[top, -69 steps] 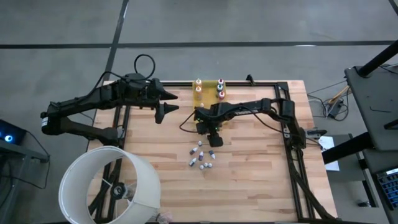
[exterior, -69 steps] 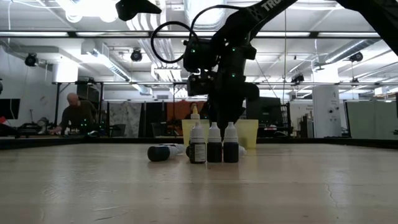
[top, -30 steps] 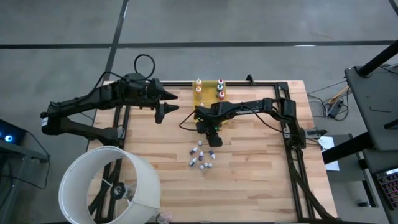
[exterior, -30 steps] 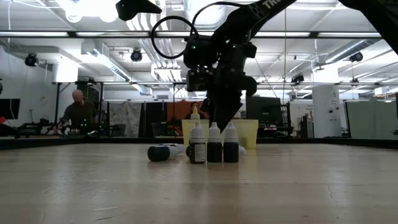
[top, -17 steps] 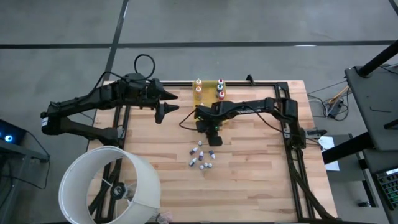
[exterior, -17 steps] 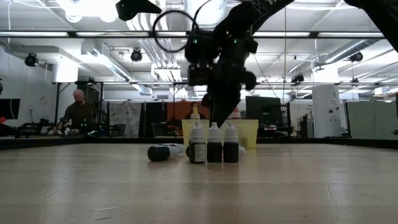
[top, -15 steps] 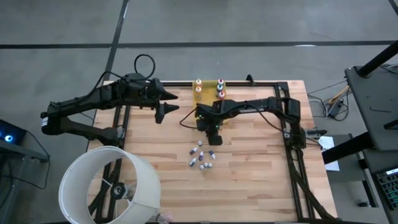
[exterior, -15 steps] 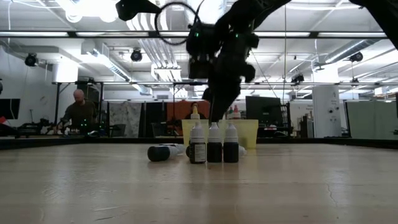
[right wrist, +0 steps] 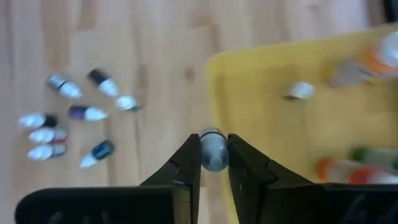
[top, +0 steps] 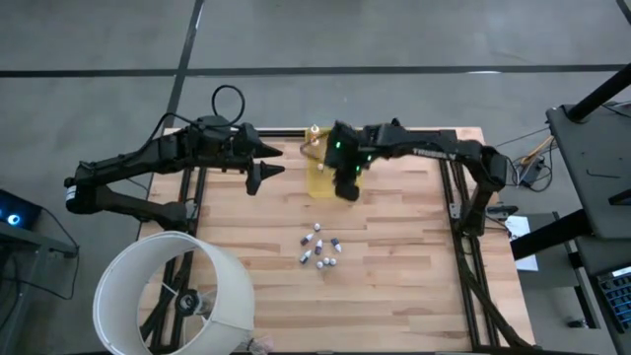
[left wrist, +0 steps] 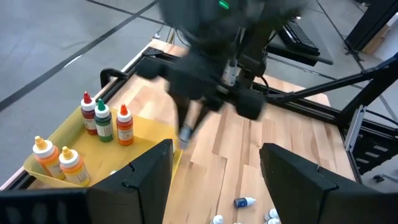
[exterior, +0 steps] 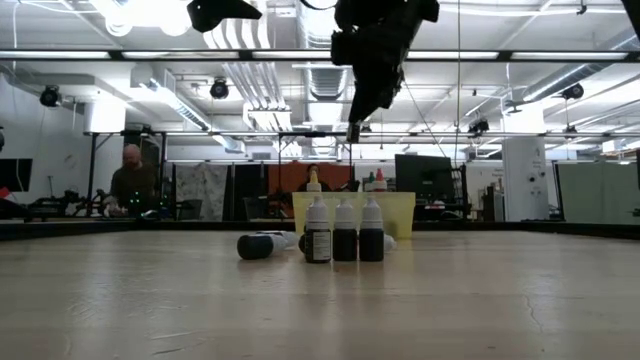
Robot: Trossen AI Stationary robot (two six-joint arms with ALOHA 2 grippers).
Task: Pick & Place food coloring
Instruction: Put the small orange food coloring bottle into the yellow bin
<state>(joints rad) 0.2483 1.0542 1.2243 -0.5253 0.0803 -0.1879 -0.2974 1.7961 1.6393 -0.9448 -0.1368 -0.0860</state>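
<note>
Right hand (right wrist: 214, 163) is pinched shut on a tiny grey-capped food coloring bottle (right wrist: 213, 151), hovering at the translucent yellow rectangular tray's (right wrist: 261, 81) edge, presumably for dropping it in.

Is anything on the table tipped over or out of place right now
Yes. In the loose cluster of food coloring bottles on the wooden table, at least one bottle lies on its side while three neighbours stand upright. A small white piece lies loose in the yellow tray.

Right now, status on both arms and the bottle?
Right gripper shut on small white-capped bottle, above yellow translucent tray edge. Left gripper open, waiting. Nothing blocking.
</note>
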